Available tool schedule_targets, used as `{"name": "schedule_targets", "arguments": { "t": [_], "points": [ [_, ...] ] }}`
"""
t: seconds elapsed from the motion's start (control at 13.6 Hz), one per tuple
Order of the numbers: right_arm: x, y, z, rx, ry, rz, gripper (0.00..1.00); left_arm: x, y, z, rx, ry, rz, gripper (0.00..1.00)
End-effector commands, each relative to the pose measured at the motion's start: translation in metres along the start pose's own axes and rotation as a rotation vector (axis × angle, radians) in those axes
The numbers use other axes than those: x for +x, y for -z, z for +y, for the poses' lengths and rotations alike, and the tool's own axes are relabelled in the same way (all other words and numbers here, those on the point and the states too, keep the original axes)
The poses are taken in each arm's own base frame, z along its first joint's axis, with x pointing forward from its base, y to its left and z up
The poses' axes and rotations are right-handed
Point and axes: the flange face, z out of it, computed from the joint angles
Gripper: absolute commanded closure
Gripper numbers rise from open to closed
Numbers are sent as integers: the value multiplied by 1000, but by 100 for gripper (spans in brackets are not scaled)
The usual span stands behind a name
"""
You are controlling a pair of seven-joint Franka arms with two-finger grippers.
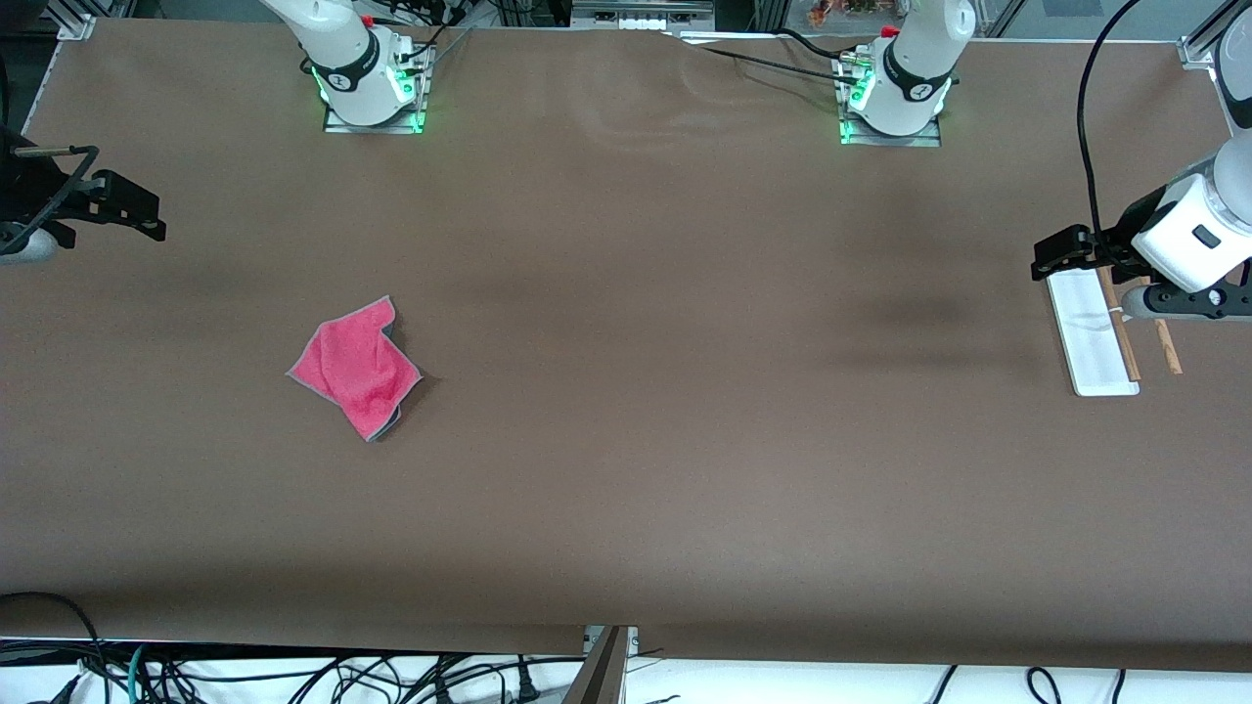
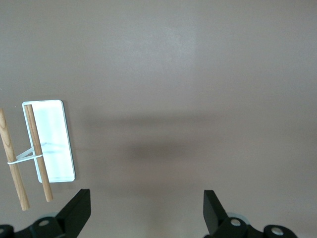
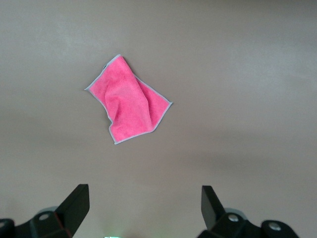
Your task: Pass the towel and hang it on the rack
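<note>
The pink-red towel [image 1: 354,367] lies crumpled flat on the brown table toward the right arm's end; it also shows in the right wrist view [image 3: 130,101]. The rack [image 1: 1094,337] has a white base and two brown rods [image 1: 1164,344] and lies toward the left arm's end; it also shows in the left wrist view [image 2: 55,141]. My left gripper [image 1: 1061,256] is open and empty in the air over the rack's end nearest the arm bases, and shows in its own view [image 2: 147,203]. My right gripper [image 1: 132,207] is open and empty over the table's edge at the right arm's end, apart from the towel, and shows in its own view [image 3: 145,201].
The two arm bases [image 1: 372,88] [image 1: 892,98] stand along the table's edge farthest from the front camera. A black cable [image 1: 1088,127] hangs by the left arm. Loose cables [image 1: 293,675] lie below the table's edge nearest the front camera.
</note>
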Motion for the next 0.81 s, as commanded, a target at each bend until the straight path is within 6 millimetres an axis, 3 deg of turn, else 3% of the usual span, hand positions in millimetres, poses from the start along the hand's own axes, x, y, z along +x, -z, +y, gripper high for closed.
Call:
{"name": "schedule_targets", "arguments": {
  "t": [0.0, 0.51, 0.74],
  "points": [
    [17, -13, 10, 13, -4, 9, 0, 4, 7, 0, -18, -5, 5, 0],
    [26, -21, 7, 12, -1, 23, 0, 4, 6, 0, -18, -5, 2, 0],
    [43, -52, 6, 10, 5, -17, 0, 4, 6, 0, -18, -5, 2, 0]
  ]
}}
